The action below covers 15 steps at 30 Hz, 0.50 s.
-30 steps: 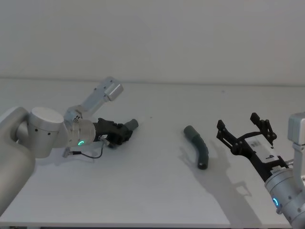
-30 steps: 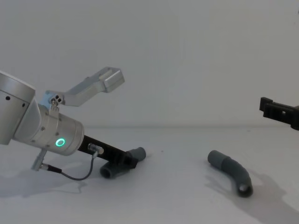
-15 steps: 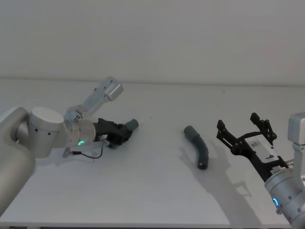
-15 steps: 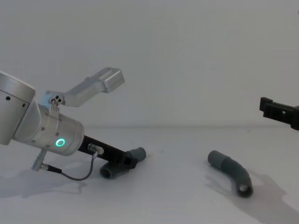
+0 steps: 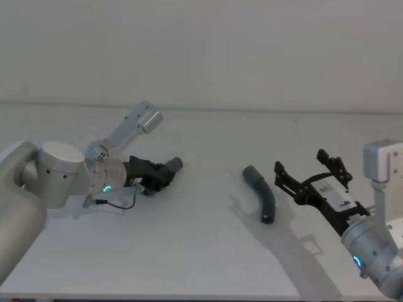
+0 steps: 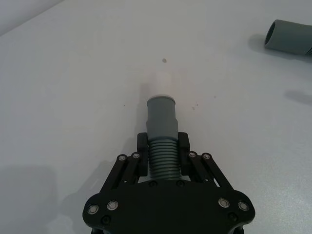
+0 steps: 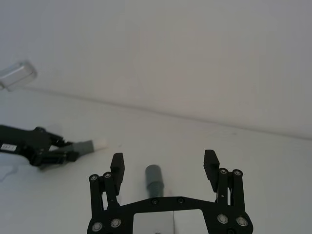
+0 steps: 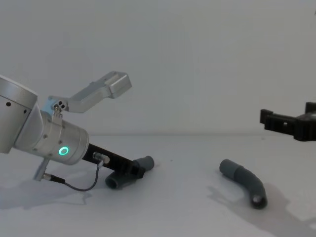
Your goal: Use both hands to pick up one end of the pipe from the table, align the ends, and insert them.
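My right gripper has moved in toward the right pipe piece. It now hangs just beside and above it, fingers spread wide and holding nothing. My left gripper hasn't shifted: low on the white worktop, clamped on the left pipe piece at its ribbed middle. A plain pale wall stands behind.

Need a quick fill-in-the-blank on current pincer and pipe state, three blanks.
1. The left pincer is shut on the ____ middle of one pipe piece.
2. The tip of that piece is ____.
3. The right pincer is ____, with the other pipe piece lying loose on the table.
Missing words: ribbed; grey; open.
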Each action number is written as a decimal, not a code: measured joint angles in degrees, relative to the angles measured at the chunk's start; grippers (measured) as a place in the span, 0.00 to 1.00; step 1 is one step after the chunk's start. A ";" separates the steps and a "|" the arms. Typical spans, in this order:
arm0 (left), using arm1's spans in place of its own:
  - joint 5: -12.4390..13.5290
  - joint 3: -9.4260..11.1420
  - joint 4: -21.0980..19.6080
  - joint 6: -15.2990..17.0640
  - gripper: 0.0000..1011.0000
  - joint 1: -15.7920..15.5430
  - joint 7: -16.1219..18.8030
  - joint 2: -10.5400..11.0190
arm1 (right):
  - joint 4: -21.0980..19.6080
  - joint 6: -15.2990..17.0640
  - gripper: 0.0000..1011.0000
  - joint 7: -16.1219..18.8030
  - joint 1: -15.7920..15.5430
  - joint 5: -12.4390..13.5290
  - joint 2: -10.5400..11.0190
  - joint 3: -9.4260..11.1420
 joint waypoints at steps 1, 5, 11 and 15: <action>0.00 0.00 0.00 0.00 0.34 0.00 0.00 0.00 | 0.00 0.86 0.99 0.26 0.24 -0.01 0.06 -0.15; 0.00 0.00 0.00 0.00 0.34 0.00 0.00 0.00 | 0.06 4.06 0.99 1.23 1.68 -0.04 0.36 -1.01; 0.00 0.00 0.00 0.00 0.34 0.00 0.00 0.00 | 0.63 9.99 0.99 2.70 4.26 -0.24 0.64 -2.52; 0.00 0.00 0.00 0.00 0.34 0.00 0.00 0.00 | 1.55 13.99 0.99 3.48 6.27 -0.70 0.65 -3.65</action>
